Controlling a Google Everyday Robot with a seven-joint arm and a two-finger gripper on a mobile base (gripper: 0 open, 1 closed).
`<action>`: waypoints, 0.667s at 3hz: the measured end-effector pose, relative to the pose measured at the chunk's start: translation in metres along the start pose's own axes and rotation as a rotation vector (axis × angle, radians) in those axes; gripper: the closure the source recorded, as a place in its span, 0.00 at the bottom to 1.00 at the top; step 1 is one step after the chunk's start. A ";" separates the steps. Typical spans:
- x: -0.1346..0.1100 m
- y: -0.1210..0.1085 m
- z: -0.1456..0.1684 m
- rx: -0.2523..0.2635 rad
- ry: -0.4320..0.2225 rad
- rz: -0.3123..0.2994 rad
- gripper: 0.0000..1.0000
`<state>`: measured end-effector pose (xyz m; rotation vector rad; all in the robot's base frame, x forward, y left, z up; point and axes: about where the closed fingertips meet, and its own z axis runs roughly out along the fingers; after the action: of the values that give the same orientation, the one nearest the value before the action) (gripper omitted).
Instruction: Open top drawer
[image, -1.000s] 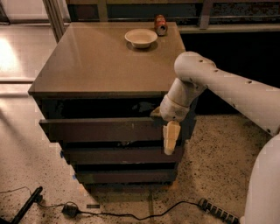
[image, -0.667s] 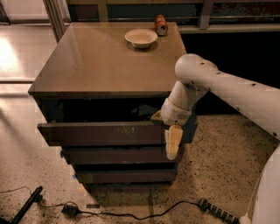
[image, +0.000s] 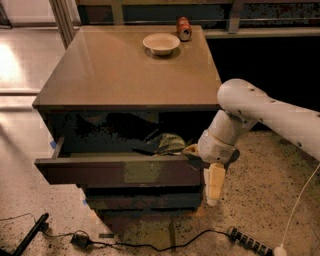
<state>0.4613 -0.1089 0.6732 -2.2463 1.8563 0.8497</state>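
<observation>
The top drawer (image: 120, 172) is pulled partly out of the dark cabinet (image: 125, 75). Its long dark front panel has a pale scuff in the middle, and its inside shows from above. My gripper (image: 204, 166) is at the right end of that front panel, on the end of my white arm (image: 250, 107). One pale finger (image: 215, 182) hangs down in front of the panel's right end and the other reaches in behind it, so the gripper is open astride the panel edge.
Dark items and a greenish cloth (image: 170, 142) lie in the drawer. Two narrower drawer fronts (image: 145, 200) sit below. A pale bowl (image: 161, 43) and a can (image: 184, 28) stand on the cabinet top. A cable (image: 150, 245), a power strip (image: 247, 241) and a black rod (image: 30, 235) lie on the floor.
The top drawer has slid further out toward the camera, and my gripper has moved with it at the panel's right end. More of the drawer's inside now shows.
</observation>
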 end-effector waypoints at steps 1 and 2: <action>0.000 0.000 0.000 0.000 0.000 0.000 0.00; 0.000 0.007 0.005 -0.010 0.002 -0.018 0.00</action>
<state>0.4526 -0.1086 0.6706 -2.2669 1.8336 0.8566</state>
